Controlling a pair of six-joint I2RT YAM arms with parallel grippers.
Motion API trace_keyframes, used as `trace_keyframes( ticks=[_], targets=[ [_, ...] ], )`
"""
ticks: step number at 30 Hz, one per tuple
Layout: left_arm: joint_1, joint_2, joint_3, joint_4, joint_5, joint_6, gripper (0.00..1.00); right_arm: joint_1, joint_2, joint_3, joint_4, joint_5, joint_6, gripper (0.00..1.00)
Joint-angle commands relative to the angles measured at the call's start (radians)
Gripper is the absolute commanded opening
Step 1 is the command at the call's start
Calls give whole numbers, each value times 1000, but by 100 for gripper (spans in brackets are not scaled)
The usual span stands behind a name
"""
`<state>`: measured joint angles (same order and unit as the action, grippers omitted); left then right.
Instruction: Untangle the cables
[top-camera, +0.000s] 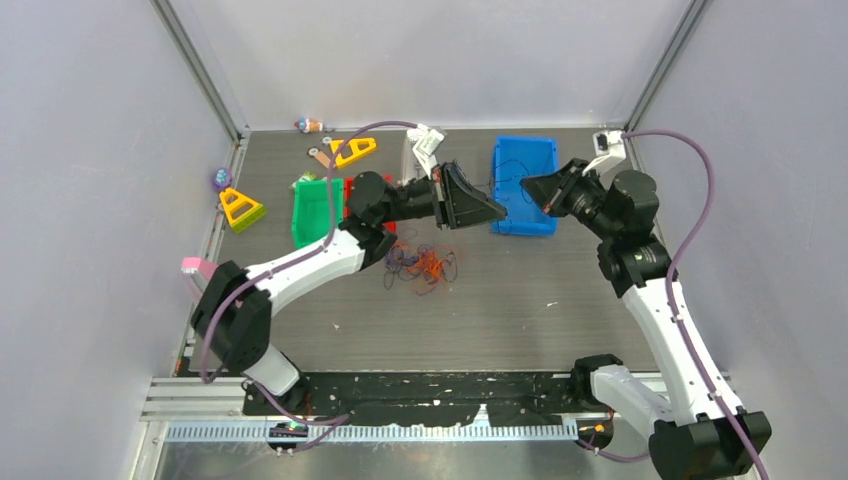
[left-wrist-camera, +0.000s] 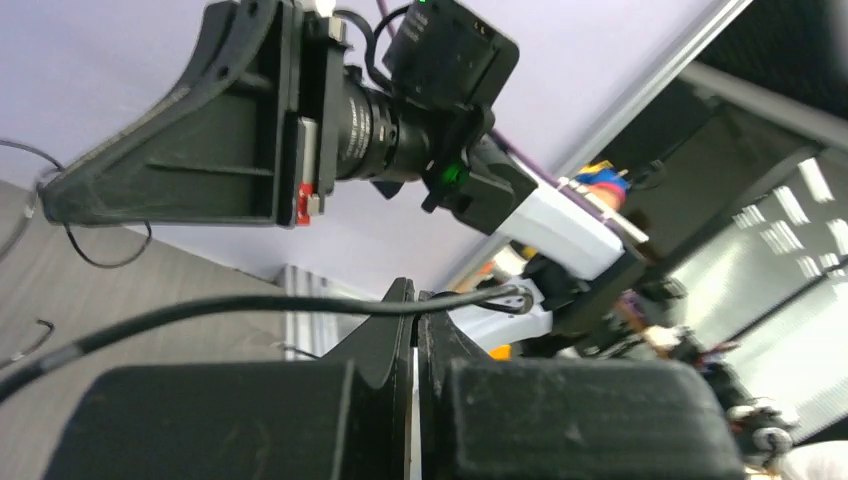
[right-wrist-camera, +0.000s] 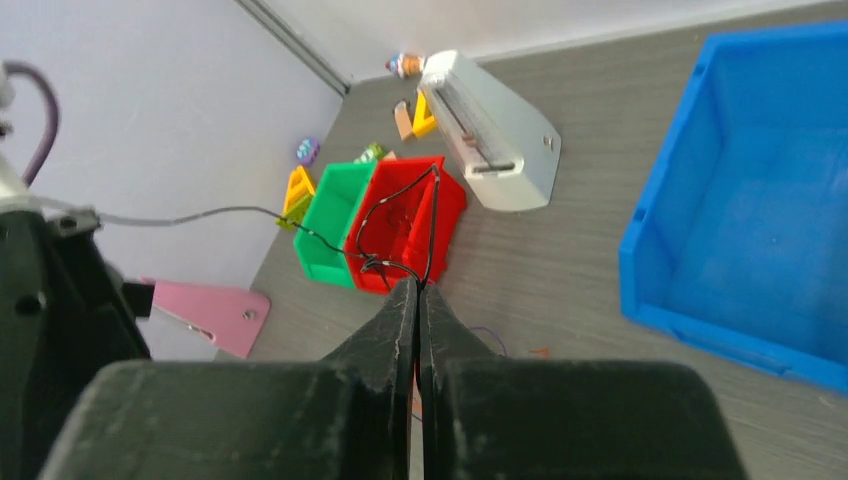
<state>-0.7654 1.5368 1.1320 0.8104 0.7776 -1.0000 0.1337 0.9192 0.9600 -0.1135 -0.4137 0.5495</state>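
A clump of thin orange-red, purple and black cables (top-camera: 420, 266) lies on the table in front of the left arm. My left gripper (top-camera: 497, 211) is raised above the table and shut on a thin black cable (left-wrist-camera: 250, 307), which crosses its tips (left-wrist-camera: 416, 300). My right gripper (top-camera: 528, 187) faces it close by and is shut on the same black cable (right-wrist-camera: 395, 215) at its tips (right-wrist-camera: 416, 287). The strand runs between the two grippers in loops in front of the bins.
A blue bin (top-camera: 524, 185) stands at the back right, under the grippers. A green bin (top-camera: 315, 210) and a red bin (right-wrist-camera: 405, 225) sit behind the left arm. Yellow triangular pieces (top-camera: 241, 208), small toys and a pink piece (top-camera: 195, 266) lie at the left.
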Motion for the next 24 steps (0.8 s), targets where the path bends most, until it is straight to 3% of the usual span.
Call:
trace_keyframes(
  ticks=[1, 3, 7, 10, 12, 15, 19, 24],
  targets=[
    [107, 132, -6, 503, 107, -524, 0, 62, -12, -3, 45, 66, -66, 5],
    [157, 118, -28, 509, 114, -553, 0, 83, -9, -12, 45, 68, -79, 5],
    [222, 13, 13, 189, 185, -376, 0, 127, 11, -14, 60, 63, -101, 5],
    [269, -109, 83, -336, 156, -58, 0, 165, 41, 3, 75, 68, -113, 5],
    [300, -171, 158, -742, 25, 268, 0, 204, 68, 21, 89, 81, -123, 5],
    [336, -175, 272, -1151, -149, 493, 0, 289, 136, 68, 102, 127, -144, 5],
    [377, -106, 354, -1398, -263, 603, 0, 386, 248, 137, 125, 214, -164, 5],
    [391, -8, 426, -1599, -505, 701, 0, 507, 409, 259, 152, 324, -191, 5]
  ],
)
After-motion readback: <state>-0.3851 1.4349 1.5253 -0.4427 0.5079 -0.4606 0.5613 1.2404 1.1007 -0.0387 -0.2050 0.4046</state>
